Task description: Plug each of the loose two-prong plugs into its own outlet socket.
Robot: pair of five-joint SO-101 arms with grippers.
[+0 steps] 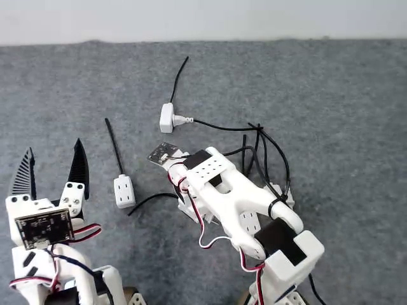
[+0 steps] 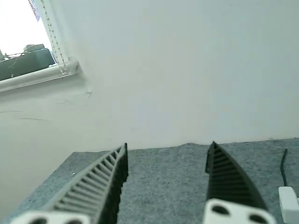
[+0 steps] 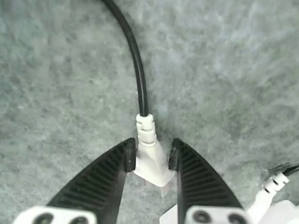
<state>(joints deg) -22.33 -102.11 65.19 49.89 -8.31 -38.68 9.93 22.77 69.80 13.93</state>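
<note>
white plug, black cord, white outlet socket, grey mottled mat, black ribbed right claw

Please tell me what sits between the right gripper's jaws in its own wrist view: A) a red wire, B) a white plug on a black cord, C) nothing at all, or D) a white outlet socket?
B: in the right wrist view the right gripper is closing its jaws on both sides of the white plug, and the black cord leads away from it.
</note>
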